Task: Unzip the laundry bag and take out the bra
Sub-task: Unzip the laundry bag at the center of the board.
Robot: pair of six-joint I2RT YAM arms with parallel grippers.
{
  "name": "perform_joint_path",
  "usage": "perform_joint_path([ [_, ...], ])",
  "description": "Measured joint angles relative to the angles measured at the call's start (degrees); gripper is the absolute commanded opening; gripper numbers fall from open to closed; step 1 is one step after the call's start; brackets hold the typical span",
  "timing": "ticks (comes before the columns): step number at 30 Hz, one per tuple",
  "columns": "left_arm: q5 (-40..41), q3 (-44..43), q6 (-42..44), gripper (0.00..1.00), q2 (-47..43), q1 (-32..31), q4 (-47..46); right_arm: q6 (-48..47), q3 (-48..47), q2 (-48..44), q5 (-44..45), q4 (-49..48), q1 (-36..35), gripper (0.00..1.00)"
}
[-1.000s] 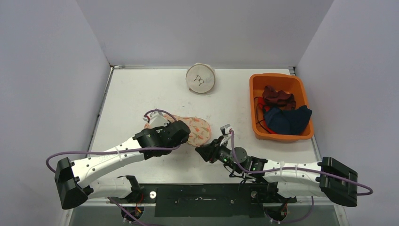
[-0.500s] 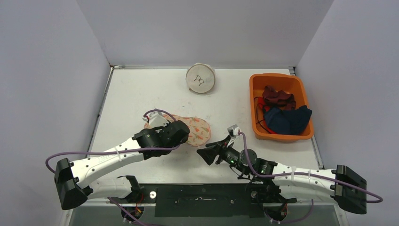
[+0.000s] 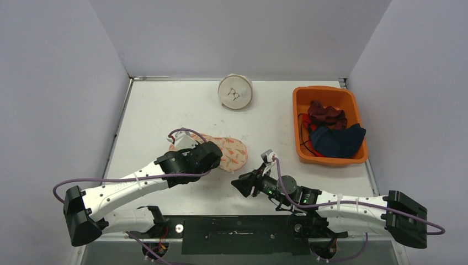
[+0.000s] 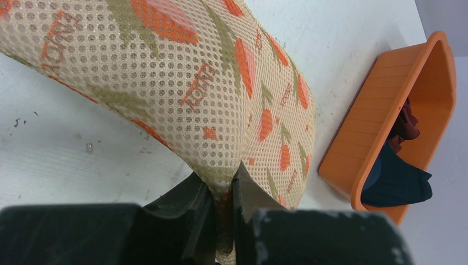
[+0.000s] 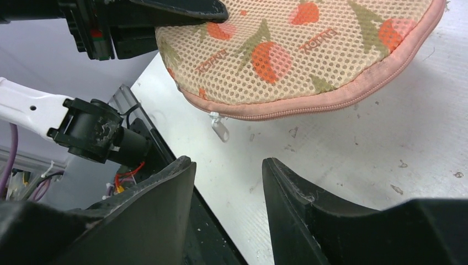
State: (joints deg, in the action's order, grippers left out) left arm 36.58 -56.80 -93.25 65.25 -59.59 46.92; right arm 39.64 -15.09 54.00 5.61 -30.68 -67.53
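The left fingers (image 4: 212, 194) stay clamped nearly shut on the near edge of the mesh laundry bag (image 3: 232, 152), which hangs above the tabletop (image 3: 165, 110) where it hung before. The right fingers (image 5: 185, 165), less open a second ago, now stand partly parted and hold nothing. They have drawn back slightly toward the near edge, and the zip pull (image 5: 221, 128) lies just beyond their tips

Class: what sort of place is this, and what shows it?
Probably a robotics lab test cell: left arm and right arm bolted to a white table, plain walls around it, staged props like the mesh laundry bag and orange bin.
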Motion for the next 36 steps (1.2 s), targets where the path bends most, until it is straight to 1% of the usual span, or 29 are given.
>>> perform_joint_path([
  [14, 0.00, 0.00, 0.44, 0.00, 0.02, 0.00, 0.00, -2.86, -1.25, 1.97, 2.27, -1.14, 0.04, 0.49],
  [24, -0.55, 0.00, 0.63, 0.00, 0.09, 0.00, -0.07, -5.51, -2.91, 5.16, 2.62, -4.00, 0.04, 0.45],
  [28, -0.76, 0.00, 0.70, 0.00, 0.13, 0.00, -0.11, -5.97, -2.93, 5.62, 2.84, -4.44, 0.04, 0.42],
  [36, -0.98, 0.00, 0.70, 0.00, 0.17, 0.00, -0.46, -5.99, -3.58, 7.10, 3.65, -4.85, 0.04, 0.30],
])
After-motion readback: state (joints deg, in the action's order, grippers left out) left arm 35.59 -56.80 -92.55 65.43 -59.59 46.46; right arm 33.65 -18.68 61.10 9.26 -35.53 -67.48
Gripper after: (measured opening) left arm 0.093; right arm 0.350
